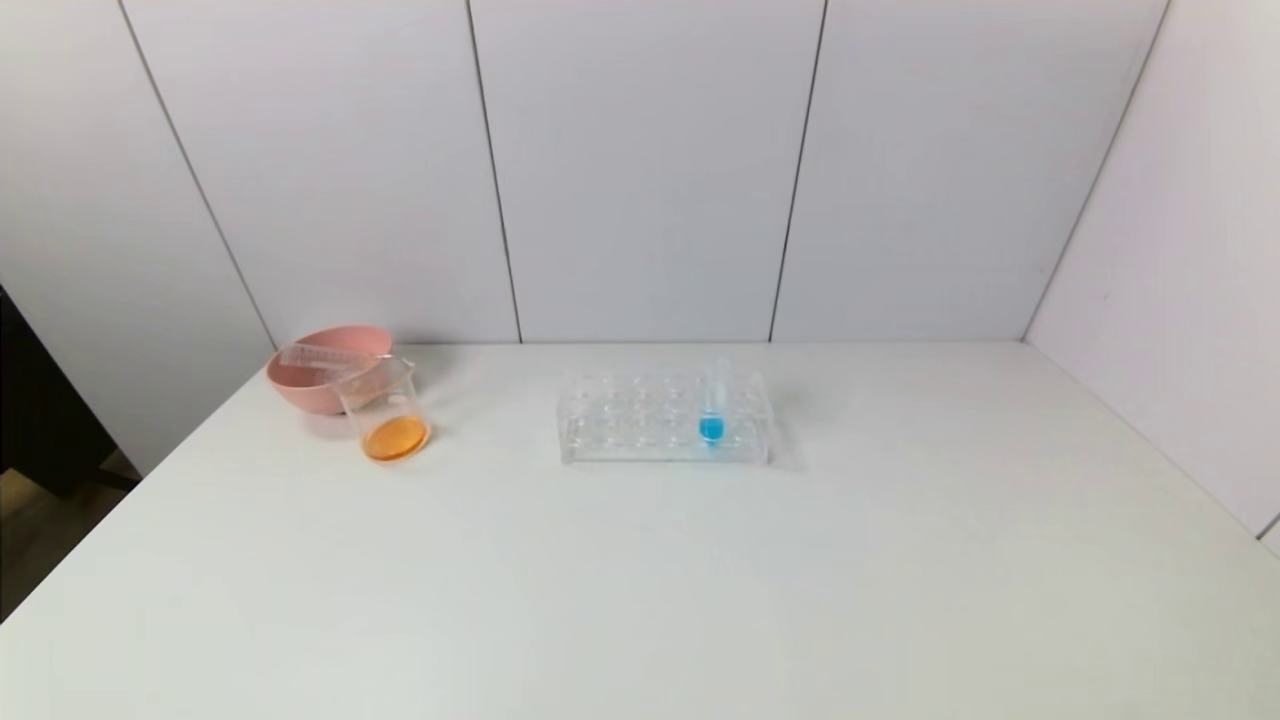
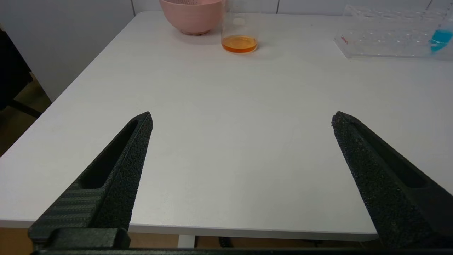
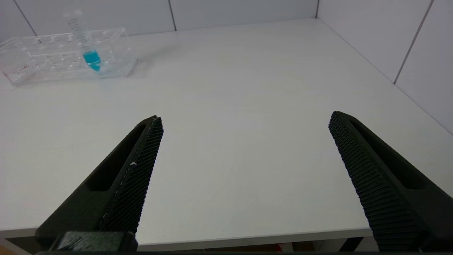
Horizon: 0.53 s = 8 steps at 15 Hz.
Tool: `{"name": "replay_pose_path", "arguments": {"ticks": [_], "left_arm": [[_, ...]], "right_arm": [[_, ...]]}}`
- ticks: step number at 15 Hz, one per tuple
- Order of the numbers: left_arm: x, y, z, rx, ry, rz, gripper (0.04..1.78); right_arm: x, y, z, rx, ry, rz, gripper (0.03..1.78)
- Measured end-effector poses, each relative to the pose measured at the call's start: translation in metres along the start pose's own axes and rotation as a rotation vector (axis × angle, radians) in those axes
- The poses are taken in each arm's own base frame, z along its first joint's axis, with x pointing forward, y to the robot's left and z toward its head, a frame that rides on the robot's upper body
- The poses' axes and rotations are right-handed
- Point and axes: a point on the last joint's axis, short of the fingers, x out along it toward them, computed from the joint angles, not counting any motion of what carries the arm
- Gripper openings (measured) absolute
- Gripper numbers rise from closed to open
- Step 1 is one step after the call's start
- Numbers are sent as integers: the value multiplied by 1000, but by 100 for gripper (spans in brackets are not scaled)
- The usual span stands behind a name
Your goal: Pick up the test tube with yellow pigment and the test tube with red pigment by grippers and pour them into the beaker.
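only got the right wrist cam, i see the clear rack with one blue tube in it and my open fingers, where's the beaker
Observer: The small clear glass beaker stands on the white table, to the robot's left of the clear many-holed rack. It has orange liquid in its bottom.
Operator: anything near it
Observer: A round pink bowl sits close behind it, with what looks like an empty clear tube lying across the bowl.
Operator: and the left gripper
Observer: The left gripper hangs open over the near table edge and holds nothing, much like the right gripper.
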Motion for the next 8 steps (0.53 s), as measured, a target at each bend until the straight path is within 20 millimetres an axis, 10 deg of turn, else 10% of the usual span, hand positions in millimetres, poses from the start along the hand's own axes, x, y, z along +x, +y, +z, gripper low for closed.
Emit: {"name": "replay_pose_path", "arguments": {"ticks": [8], "left_arm": [[0,0,0,-23,1,3,176]], "right_arm": [[0,0,0,0,0,0,171]]}}
